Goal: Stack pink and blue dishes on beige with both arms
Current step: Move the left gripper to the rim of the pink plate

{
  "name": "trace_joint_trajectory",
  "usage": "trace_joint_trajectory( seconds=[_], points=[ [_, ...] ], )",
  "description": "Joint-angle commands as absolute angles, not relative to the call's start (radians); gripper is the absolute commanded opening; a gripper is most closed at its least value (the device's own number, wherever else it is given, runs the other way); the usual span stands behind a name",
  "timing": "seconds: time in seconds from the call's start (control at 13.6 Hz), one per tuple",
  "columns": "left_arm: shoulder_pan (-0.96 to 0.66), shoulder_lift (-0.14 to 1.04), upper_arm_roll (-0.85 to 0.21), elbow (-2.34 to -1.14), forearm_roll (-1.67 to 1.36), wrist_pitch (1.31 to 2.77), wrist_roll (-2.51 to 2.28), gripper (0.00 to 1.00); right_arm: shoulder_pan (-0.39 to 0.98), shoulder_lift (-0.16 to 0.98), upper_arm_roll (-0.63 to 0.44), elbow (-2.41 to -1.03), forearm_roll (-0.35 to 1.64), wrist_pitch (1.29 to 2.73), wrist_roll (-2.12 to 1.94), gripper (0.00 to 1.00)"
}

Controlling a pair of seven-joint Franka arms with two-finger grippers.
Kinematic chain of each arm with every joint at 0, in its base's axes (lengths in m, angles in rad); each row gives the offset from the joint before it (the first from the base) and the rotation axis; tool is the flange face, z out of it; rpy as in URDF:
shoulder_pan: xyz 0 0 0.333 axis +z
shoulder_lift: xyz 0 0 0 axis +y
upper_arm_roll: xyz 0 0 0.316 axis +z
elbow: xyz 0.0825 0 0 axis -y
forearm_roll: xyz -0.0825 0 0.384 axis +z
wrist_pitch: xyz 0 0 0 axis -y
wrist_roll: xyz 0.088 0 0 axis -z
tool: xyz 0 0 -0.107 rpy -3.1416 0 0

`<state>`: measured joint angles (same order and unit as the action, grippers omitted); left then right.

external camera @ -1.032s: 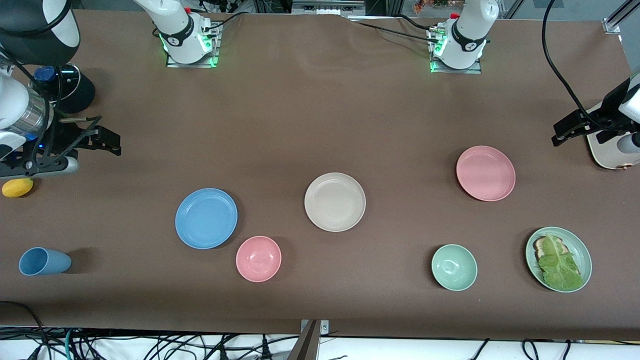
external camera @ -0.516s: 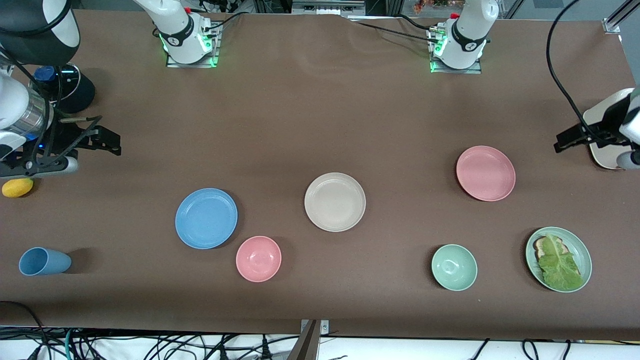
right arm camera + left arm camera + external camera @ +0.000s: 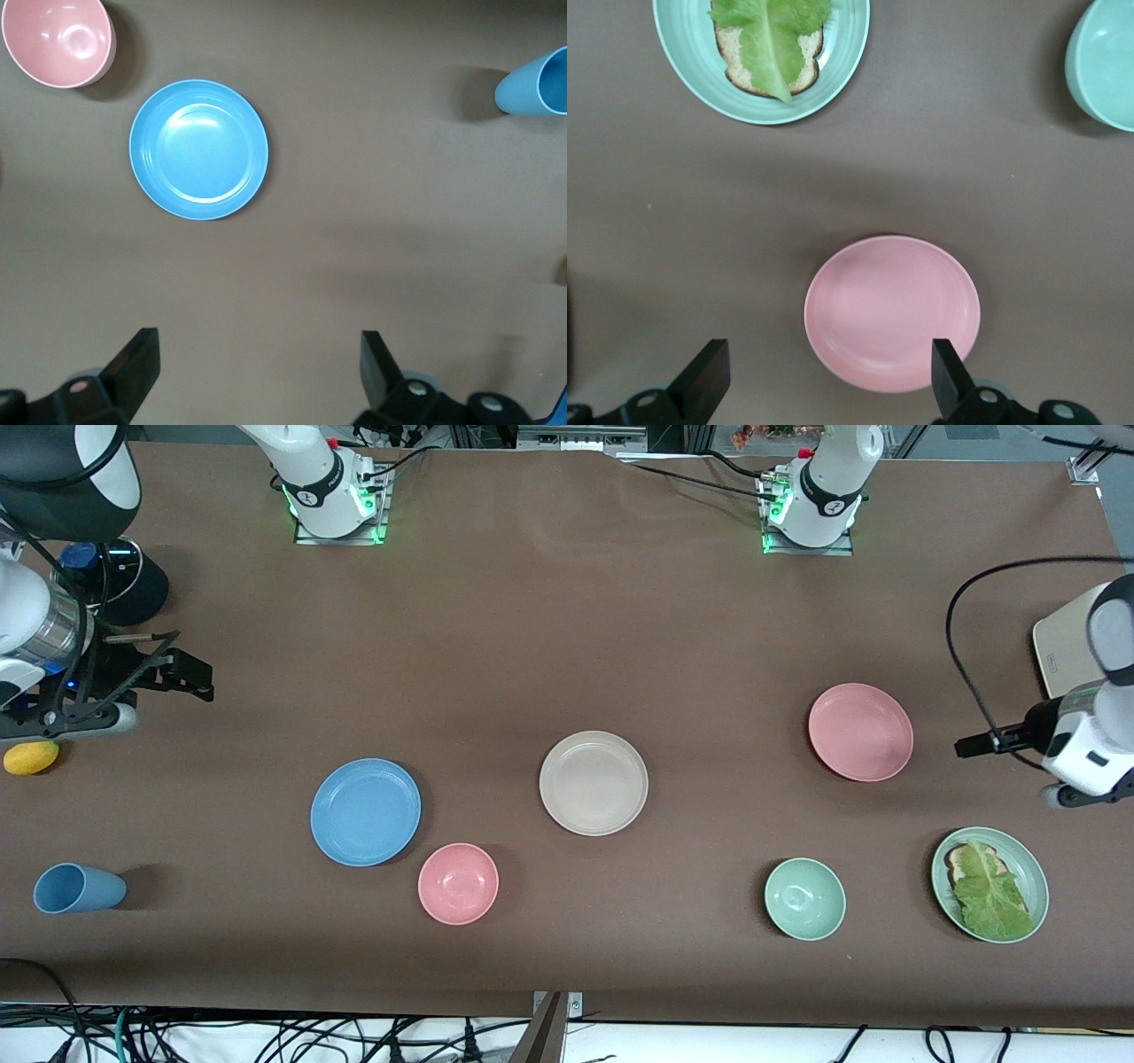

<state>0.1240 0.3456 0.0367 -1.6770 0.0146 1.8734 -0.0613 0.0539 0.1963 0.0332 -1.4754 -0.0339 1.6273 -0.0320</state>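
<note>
Nothing has been stacked yet: the beige plate (image 3: 594,783) lies bare at mid-table, with the blue plate (image 3: 365,811) toward the right arm's end and the pink plate (image 3: 860,732) toward the left arm's end. The left gripper (image 3: 826,376) is held wide open and empty over the table beside the pink plate. The right gripper (image 3: 257,372) is likewise wide open and empty, well apart from the blue plate.

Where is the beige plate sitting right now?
In the front view the beige plate lies mid-table, between the blue plate toward the right arm's end and the pink plate toward the left arm's end, nothing on it.
</note>
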Motion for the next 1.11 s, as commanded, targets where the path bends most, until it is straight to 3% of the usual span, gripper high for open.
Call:
trace_joint_trajectory(
  seconds=[0.0, 0.44, 1.03],
  points=[
    [0.153, 0.289, 0.032, -1.880, -0.006, 2.078, 0.001, 1.00, 0.046, 0.199, 0.034, -1.463, -0.038, 1.629, -0.028, 1.00],
    [0.207, 0.299, 0.031, -2.153, -0.009, 2.437, 0.084, 1.00, 0.037, 0.207, 0.028, -1.465, -0.034, 1.629, -0.025, 1.00],
    [0.207, 0.417, 0.029, -2.154, -0.086, 2.444, 0.106, 1.00, 0.018, 0.233, 0.028, -1.463, -0.037, 1.631, -0.025, 1.00]
  ],
)
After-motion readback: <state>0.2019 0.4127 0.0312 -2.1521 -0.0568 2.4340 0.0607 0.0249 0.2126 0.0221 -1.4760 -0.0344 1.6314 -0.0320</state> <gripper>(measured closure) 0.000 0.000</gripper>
